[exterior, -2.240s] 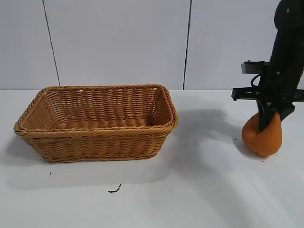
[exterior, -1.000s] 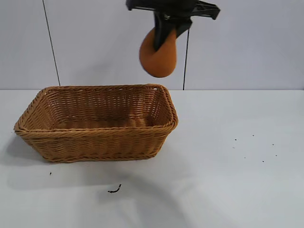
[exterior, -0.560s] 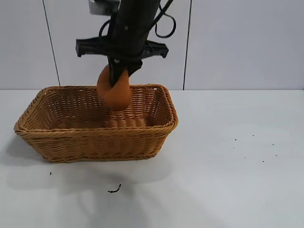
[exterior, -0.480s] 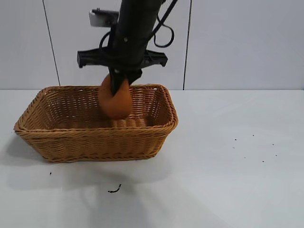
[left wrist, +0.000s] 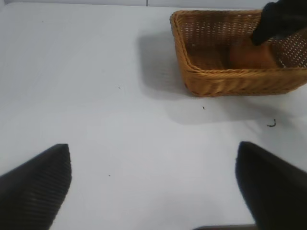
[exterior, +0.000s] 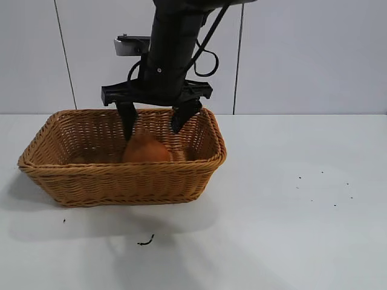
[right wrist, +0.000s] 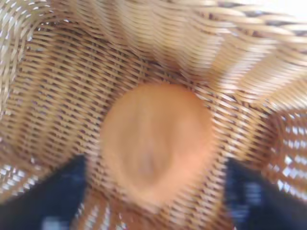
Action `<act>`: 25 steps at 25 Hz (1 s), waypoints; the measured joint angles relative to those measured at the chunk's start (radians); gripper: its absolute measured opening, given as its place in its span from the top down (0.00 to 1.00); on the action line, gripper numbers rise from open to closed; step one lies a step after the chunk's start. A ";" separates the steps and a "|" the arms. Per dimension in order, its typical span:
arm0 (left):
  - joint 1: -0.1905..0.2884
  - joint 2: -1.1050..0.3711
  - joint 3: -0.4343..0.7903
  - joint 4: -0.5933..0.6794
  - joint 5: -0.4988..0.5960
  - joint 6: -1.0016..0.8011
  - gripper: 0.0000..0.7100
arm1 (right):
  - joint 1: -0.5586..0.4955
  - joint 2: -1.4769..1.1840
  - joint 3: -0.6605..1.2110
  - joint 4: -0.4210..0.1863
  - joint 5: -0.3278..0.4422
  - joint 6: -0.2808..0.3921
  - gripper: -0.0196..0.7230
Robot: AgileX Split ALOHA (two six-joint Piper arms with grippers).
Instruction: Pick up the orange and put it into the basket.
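Observation:
The orange (exterior: 146,148) lies inside the wicker basket (exterior: 124,176) on its floor, partly hidden by the near wall. It also shows in the right wrist view (right wrist: 156,139) on the woven floor (right wrist: 57,96), and in the left wrist view (left wrist: 249,56) inside the basket (left wrist: 225,79). My right gripper (exterior: 154,125) hangs open just above the orange, its fingers (exterior: 128,124) apart on either side and not touching it. My left gripper (left wrist: 153,184) is open and empty over bare table, far from the basket.
The white table (exterior: 290,229) carries a small dark scrap (exterior: 145,241) in front of the basket and a few dark specks (exterior: 323,190) at the right. A panelled wall stands behind.
The right gripper lowered the orange into the basket and opened. The orange now lies loose on the basket floor.

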 joint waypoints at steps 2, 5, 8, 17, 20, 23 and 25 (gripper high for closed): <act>0.000 0.000 0.000 0.000 0.000 0.000 0.06 | -0.041 0.000 -0.015 -0.006 0.019 0.000 0.13; 0.000 0.000 0.000 0.000 0.000 0.000 0.06 | -0.120 0.000 -0.016 -0.010 0.033 -0.007 0.13; 0.000 0.000 0.000 0.000 0.000 0.000 0.06 | -0.213 0.000 -0.016 -0.020 0.037 -0.013 0.13; 0.000 0.000 0.000 0.000 0.000 0.000 0.06 | -0.440 0.000 -0.016 -0.026 0.039 -0.016 0.13; 0.000 0.000 0.000 0.000 0.000 0.000 0.06 | -0.488 0.000 -0.016 -0.019 0.039 -0.016 0.13; 0.000 0.000 0.000 0.000 0.000 0.000 0.06 | -0.517 -0.026 0.020 -0.016 0.037 -0.018 0.13; 0.000 0.000 0.000 0.000 0.000 0.000 0.06 | -0.527 -0.065 0.074 -0.020 0.038 -0.022 0.13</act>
